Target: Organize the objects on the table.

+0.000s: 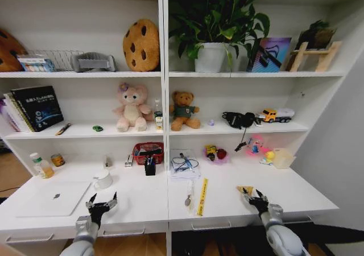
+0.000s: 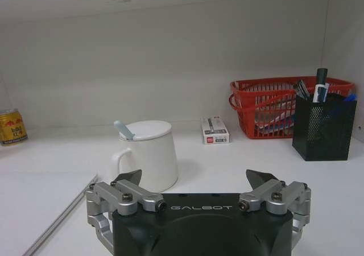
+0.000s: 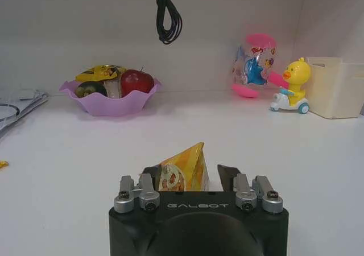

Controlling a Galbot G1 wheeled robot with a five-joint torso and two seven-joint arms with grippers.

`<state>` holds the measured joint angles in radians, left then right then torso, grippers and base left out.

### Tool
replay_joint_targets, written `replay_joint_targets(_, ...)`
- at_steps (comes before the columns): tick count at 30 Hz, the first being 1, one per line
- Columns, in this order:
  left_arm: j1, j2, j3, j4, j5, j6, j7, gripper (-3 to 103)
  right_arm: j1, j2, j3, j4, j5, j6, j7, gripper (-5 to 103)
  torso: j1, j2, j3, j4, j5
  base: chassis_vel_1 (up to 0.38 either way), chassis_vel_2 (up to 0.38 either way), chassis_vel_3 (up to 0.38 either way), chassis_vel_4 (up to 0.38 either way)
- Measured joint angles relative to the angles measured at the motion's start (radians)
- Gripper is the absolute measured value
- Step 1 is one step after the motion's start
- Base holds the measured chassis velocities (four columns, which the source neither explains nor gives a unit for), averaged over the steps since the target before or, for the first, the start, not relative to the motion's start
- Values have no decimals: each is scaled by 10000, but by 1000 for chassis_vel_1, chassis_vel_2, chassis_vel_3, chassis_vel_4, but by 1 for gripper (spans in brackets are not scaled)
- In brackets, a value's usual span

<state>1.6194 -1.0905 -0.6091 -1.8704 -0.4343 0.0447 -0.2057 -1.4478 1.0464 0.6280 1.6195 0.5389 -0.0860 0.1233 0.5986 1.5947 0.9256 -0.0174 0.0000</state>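
**On the white desk: right claw closing on a snack packet, left one hanging open**

Down at the front right of the table (image 1: 227, 202) sits a little yellow snack packet (image 3: 183, 173), and the right gripper (image 1: 254, 197) is closing its fingers on it, the packet poking up between them. Beyond it on that half of the desk are a purple bowl (image 3: 109, 103) with a red apple and some wrapped bits, a pink toy (image 3: 255, 65), a yellow duck on a scooter (image 3: 293, 85) and a cream box (image 3: 341, 87). A black cable (image 3: 168, 14) dangles down from the shelf above.

Over on the left half, the silver laptop (image 1: 51, 199) lies closed near the front edge. The left gripper (image 1: 102, 201) sits just beside it with its fingers spread wide, gripping nothing. Right in front of it is a white mug (image 2: 147, 153) with a lid and a spoon handle sticking out. Further back are a small box (image 2: 215, 131), a red basket (image 2: 273, 105) and a black mesh pen holder (image 2: 323, 125) with pens in it. A yellow can (image 2: 12, 126) and a clear bottle (image 1: 41, 165) stand at the far left.

Near the middle there's a yellow ruler-ish strip (image 1: 202, 196) and a spoon (image 1: 188, 198), with some papers behind them. The tiny green car (image 1: 98, 128) is up on the shelf, between a pen (image 1: 62, 129) and a pink plush (image 1: 132, 108).
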Motion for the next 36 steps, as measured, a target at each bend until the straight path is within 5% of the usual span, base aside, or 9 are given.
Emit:
replay_joint_targets(5,8,3,-22,17,-3,0,-1,100,165,0,-110,-168,16,-12,6,46,0,0,0,1,1,0,0,0,0)
replay_joint_targets(9,3,-9,-55,35,-16,2,-2,100,192,-27,-142,-176,23,10,-75,24,0,0,0,0,0,0,0,0,0)
replay_joint_targets(16,19,-47,-53,36,-5,-14,0,100,196,-31,-148,-39,23,92,-91,3,0,0,0,0,0,0,0,0,0)
replay_joint_targets(36,-152,56,138,151,1,-21,17,100,1928,-893,-524,-86,785,56,-26,0,0,0,0,5,2,0,0,0,0)
